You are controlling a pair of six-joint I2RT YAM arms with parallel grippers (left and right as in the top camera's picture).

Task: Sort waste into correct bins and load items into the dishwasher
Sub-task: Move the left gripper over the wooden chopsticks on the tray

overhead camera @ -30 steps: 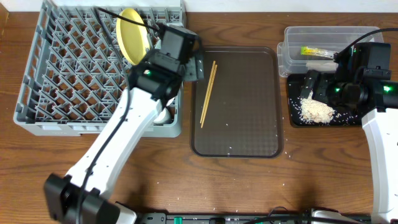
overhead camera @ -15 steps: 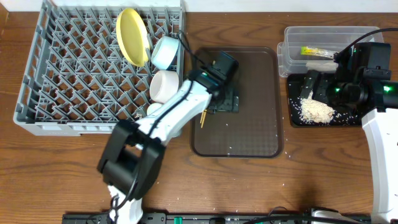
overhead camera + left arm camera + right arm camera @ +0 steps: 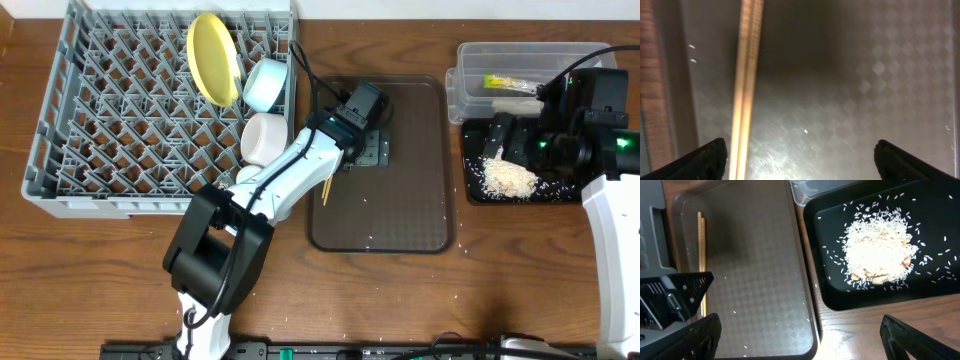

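The wooden chopsticks [image 3: 326, 188] lie on the brown tray [image 3: 410, 200], partly hidden under my left arm. My left gripper [image 3: 366, 150] is open and empty low over the tray. In the left wrist view the chopsticks [image 3: 746, 85] lie just inside the left fingertip of the gripper [image 3: 801, 160]. The yellow plate [image 3: 212, 58], light-blue bowl [image 3: 266, 84] and white bowl [image 3: 267, 137] stand in the grey dish rack [image 3: 100, 150]. The rice [image 3: 508, 178] lies in the black tray [image 3: 475, 190]. My right gripper [image 3: 799, 335] is open and empty above the table by the black tray [image 3: 940, 220].
The clear tub [image 3: 480, 60] at the back right holds the yellow-green packet [image 3: 505, 82] and the white wrapper [image 3: 518, 92]. A few rice grains lie on the brown tray [image 3: 755, 255] and on the table. The rack's right wall stands close to the tray's left edge.
My left arm has swung from the rack's right edge to low over the brown tray, uncovering the two bowls in the rack. The right arm has not moved.
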